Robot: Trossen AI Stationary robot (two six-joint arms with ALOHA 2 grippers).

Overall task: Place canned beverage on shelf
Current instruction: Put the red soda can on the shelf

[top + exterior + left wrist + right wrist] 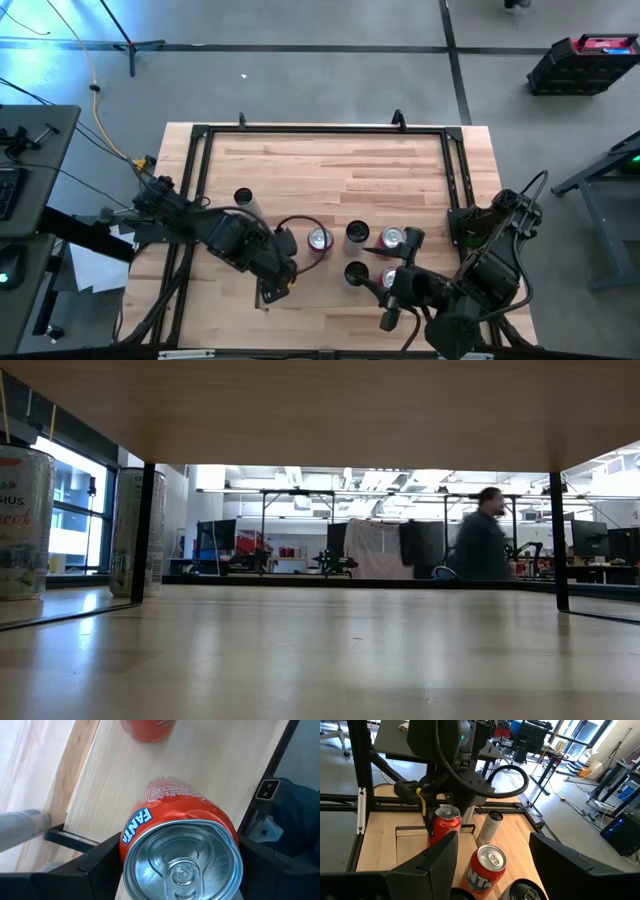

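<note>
I have the left gripper (175,865) pinching an orange Fanta can (180,845), one dark finger on each side of its body, its silver top filling the lower middle of the left wrist view. In the high view that can (319,240) sits just left of centre, over the shelf (300,262), a pale panel whose bare wood runs past the can in the wrist view toward a second reddish can (148,729) at the top edge. The job now, as I judge it, is to set the can down upright: I would keep the grip square, lower straight until the base sits flat on the panel, stay off the dark rail and the neighbouring can, and only then spread the fingers and lift straight up so I do not tip it. The right gripper (490,865) waits in the lower right of the high view, fingers spread apart with nothing between them, above another orange can (485,866) whose white letters I read only in part. "FANTA" reads clearly in white on blue on my held can; the pale can (25,520) at the left edge of the low view shows lettering ending in "IUS".
</note>
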